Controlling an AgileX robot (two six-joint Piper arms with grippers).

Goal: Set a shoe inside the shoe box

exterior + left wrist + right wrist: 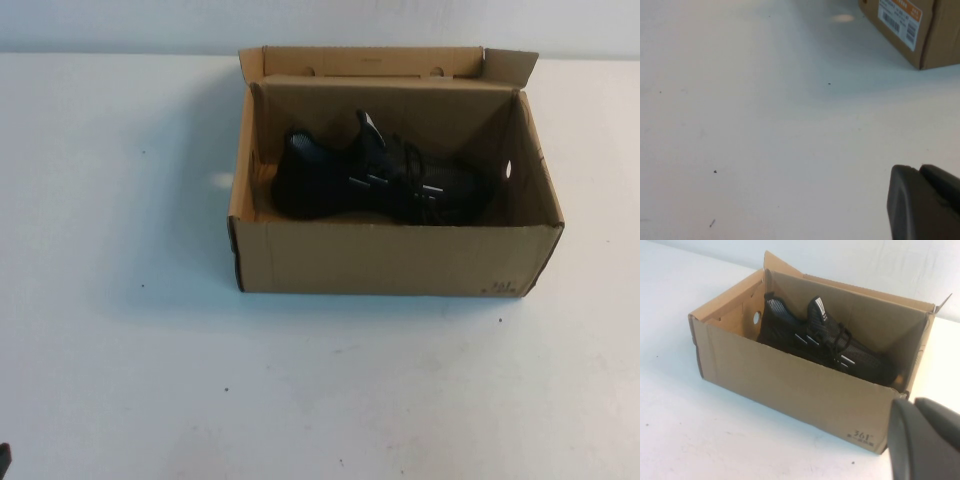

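Now shoe (380,180) inside shoe box (390,260), both hands apart

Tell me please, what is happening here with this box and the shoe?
Nothing is being handled at this moment. The shoe already lies inside the open shoe box on the white table. The left gripper is shut and low over bare table beside the box. The right gripper is shut, empty, away from the box.

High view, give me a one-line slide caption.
Black shoe lies inside the open shoe box on the white table.
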